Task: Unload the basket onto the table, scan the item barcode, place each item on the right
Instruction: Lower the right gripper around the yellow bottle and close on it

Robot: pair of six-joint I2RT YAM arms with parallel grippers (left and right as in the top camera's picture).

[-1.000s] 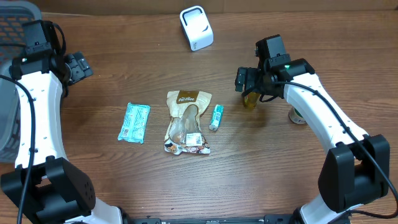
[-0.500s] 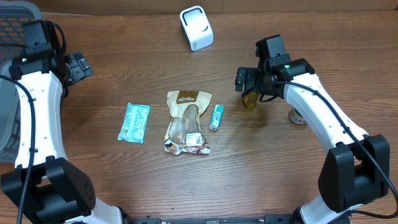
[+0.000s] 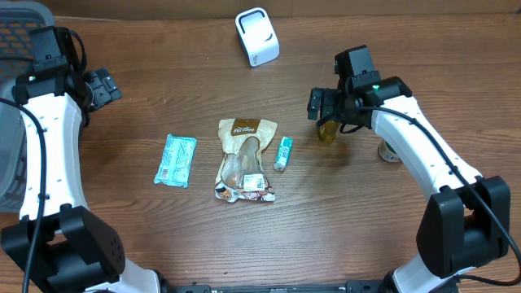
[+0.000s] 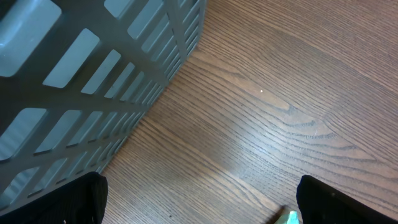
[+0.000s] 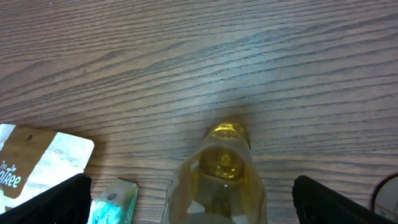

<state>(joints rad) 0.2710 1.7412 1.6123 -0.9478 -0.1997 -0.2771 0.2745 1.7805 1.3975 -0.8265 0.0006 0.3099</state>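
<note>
1. We are seeing the yellow bottle standing on the wooden table, right of centre and directly beneath the right gripper. From the right wrist camera its gold cap is showing between the two dark fingers.
2. The right gripper's jaws are standing wide, one on either side of the bottle, and they are not pressing on it.
3. The white scanner is sitting near the far edge of the table, well apart from the bottle and off to its left.
4. Left of the bottle, a slim teal tube is lying just beside a clear pouch with a brown top. Both are edging into the lower left corner of the right wrist view.
5. Farther left, a teal packet is lying flat on the wood, apart from the pouch.
6. To the right of the bottle, a small round tin is resting near the right arm, partly hidden by it.
7. The left gripper is hanging at the far left beside the grey basket. Its jaws are wide with nothing between them, and its wrist camera is looking at the basket's slotted wall and bare wood.
</note>
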